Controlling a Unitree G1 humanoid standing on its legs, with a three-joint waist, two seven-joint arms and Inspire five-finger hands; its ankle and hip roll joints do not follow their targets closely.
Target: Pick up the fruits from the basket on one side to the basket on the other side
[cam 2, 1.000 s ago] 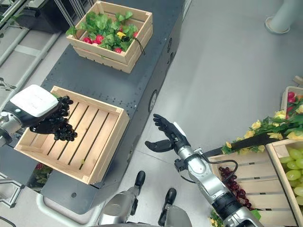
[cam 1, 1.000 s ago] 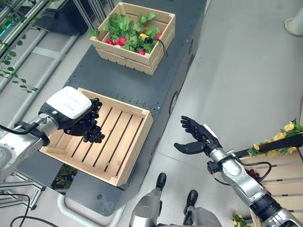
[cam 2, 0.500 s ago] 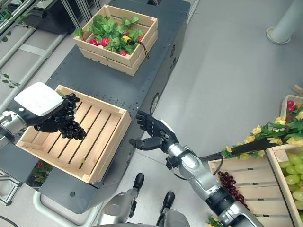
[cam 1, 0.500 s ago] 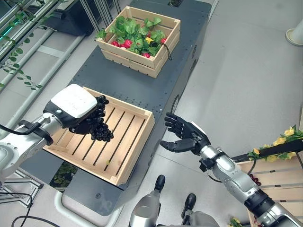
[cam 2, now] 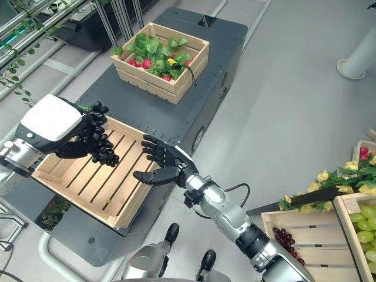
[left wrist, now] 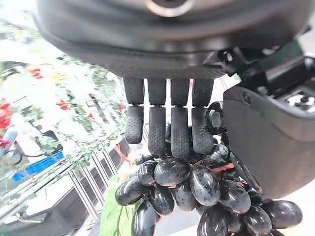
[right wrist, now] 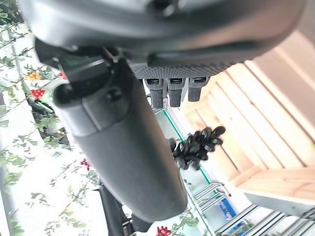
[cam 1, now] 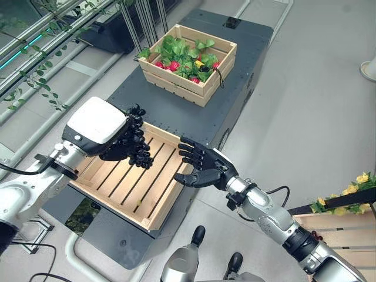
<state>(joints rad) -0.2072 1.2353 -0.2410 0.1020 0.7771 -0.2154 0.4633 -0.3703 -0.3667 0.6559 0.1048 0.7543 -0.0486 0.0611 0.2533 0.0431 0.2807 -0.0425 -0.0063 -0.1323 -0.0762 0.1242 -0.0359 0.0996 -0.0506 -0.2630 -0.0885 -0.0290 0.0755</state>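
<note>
Left hand [cam 1: 114,138] curled round a bunch of black grapes [cam 1: 138,147], fingers [left wrist: 162,125] closed over the top of the bunch, thumb at its side; berries hang below the grip. Held above the empty wooden crate [cam 1: 161,208], over the far part of its slatted floor, not touching the slats as far as can be told.

Right hand [cam 1: 202,164] spread wide, fingers straight and fanned, thumb apart, palm turned toward the grapes. Placed over the crate's right rim, near the bunch but apart from it. Nothing held. Right wrist view: grapes [right wrist: 194,147] seen past the fingertips, with the crate slats beside.

Crate sits on the near end of a dark grey platform [cam 1: 176,120]. Second wooden crate [cam 1: 200,91] at the platform's far end, well apart, filled with green leaves and red fruit [cam 1: 174,65], one yellow piece among them.

Right eye view, lower right: further wooden crates [cam 2: 305,226], one with dark red grapes [cam 2: 285,239], one with green grapes [cam 2: 367,220]; leafy spray with yellow flowers [cam 2: 335,179] across them.
</note>
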